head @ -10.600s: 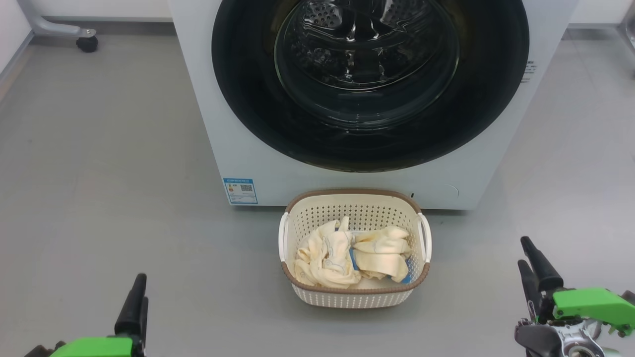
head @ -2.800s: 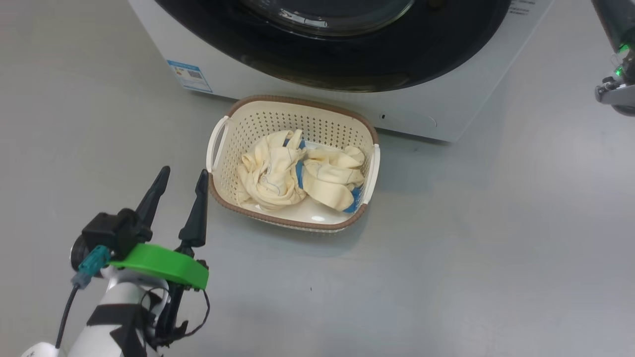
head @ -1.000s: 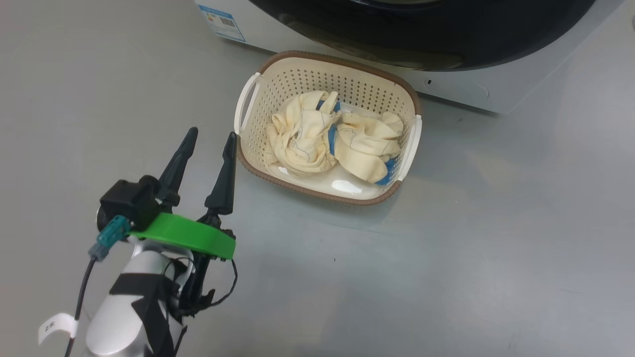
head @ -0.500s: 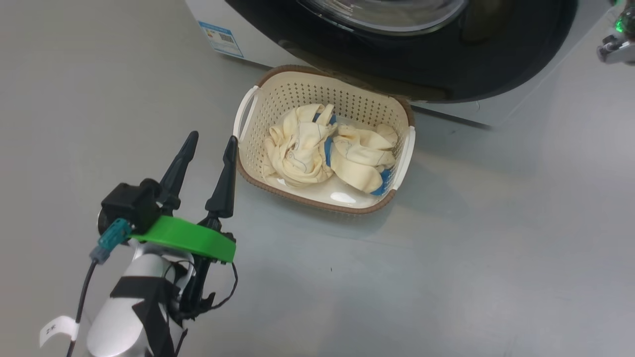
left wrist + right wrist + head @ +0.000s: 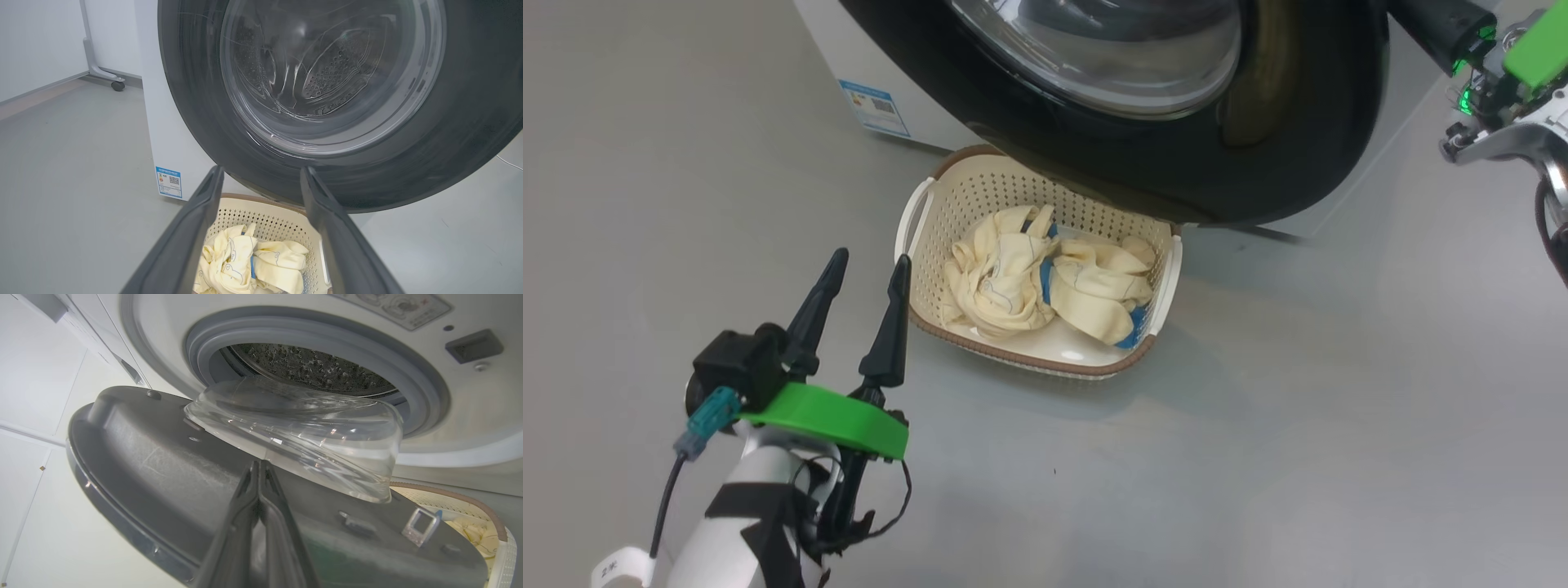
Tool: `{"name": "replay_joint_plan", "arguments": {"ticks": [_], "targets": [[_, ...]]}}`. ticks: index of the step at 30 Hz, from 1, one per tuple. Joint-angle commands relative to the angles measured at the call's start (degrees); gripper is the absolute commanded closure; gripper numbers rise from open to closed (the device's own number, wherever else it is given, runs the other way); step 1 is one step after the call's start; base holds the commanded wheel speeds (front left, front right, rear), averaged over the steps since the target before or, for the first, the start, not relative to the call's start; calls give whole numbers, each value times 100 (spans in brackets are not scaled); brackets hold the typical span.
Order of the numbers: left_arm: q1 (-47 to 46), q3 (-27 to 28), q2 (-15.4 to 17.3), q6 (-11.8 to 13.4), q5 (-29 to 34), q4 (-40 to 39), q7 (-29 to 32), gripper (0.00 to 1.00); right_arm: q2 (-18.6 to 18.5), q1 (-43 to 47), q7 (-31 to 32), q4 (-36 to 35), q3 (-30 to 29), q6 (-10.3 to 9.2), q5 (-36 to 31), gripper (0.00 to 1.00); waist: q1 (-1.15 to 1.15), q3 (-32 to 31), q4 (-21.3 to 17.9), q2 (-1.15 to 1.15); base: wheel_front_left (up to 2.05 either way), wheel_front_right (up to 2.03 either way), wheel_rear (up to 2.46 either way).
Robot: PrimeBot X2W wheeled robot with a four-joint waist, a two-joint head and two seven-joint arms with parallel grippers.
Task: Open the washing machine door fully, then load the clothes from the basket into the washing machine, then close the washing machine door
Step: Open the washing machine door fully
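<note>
I'm on step one: door (image 5: 1298,122) ajar, overhanging basket (image 5: 947,196) of clothes (image 5: 1045,282) at six o'clock. My right gripper (image 5: 258,469), shut and empty, points at its inner face; next, push wider. My left gripper (image 5: 872,257) gapes empty at basket's eight o'clock.

Head view: glossy black round washing machine door (image 5: 1307,122) hides from me the far rim of the cream perforated plastic basket (image 5: 968,200); door top cropped. Blue label sticker (image 5: 874,107): print unreadable.

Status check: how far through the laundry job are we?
Done: door unlatched, swung partly out over the basket. In hand: shut right end effector behind the door, placed to push it wider. To do: finish opening, load the clothes lying in the basket beside the open, empty left end effector, close door.
</note>
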Motion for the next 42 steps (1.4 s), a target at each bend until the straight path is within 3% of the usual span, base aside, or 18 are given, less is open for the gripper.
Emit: {"name": "replay_joint_plan", "arguments": {"ticks": [1, 42], "targets": [[66, 243, 159, 3, 56, -166, -39, 0, 98, 150, 105, -270, 24, 10, 78, 100, 0, -112, -55, 0, 0, 0, 0], [662, 467, 328, 3, 204, -342, -39, 0, 662, 1319, 558, -792, 386, 10, -33, 100, 0, -863, 209, 0, 0, 0, 0]]}}
